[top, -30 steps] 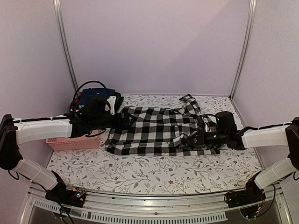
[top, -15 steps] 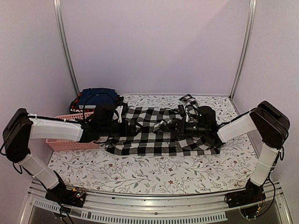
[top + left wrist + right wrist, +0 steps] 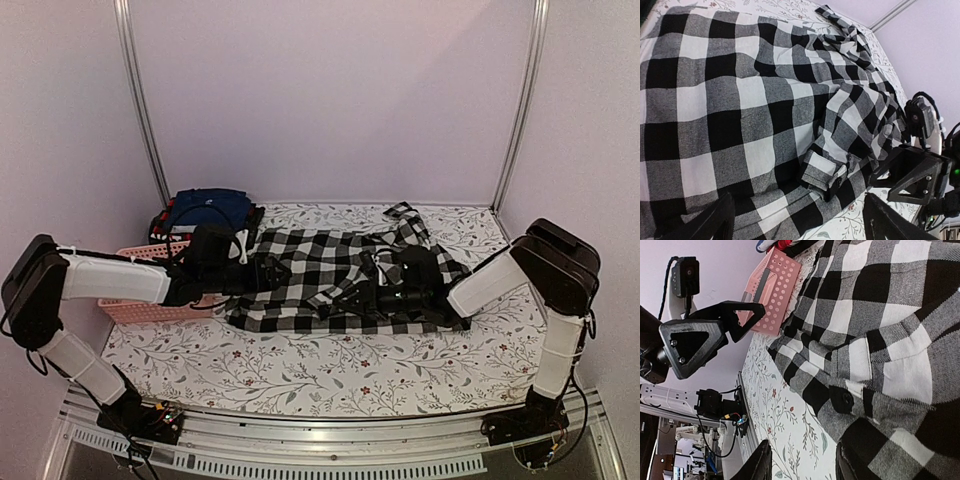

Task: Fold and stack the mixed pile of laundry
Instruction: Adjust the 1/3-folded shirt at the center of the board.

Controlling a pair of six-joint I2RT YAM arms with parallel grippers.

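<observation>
The large black-and-white checked shirt (image 3: 330, 275) lies spread flat on the table, with its right sleeve folded across the body. The sleeve cuff (image 3: 824, 173) rests near the shirt's front hem. My left gripper (image 3: 268, 272) is open and empty, low over the shirt's left part (image 3: 797, 225). My right gripper (image 3: 362, 292) is open and empty at the shirt's front hem (image 3: 800, 465), facing the left one. Navy trousers (image 3: 210, 208) lie on top of dark garments at the back left. Some red cloth shows beneath the trousers.
A pink slotted basket (image 3: 150, 305) stands on the table's left side beside the shirt, and shows in the right wrist view (image 3: 775, 287). The floral tablecloth (image 3: 330, 365) shows in front of the shirt. Walls and metal posts close the back and sides.
My right arm swept left across the shirt, carrying the right sleeve over the body, and now stands open with the sleeve lying there. My left gripper shifted slightly over the shirt's left part.
</observation>
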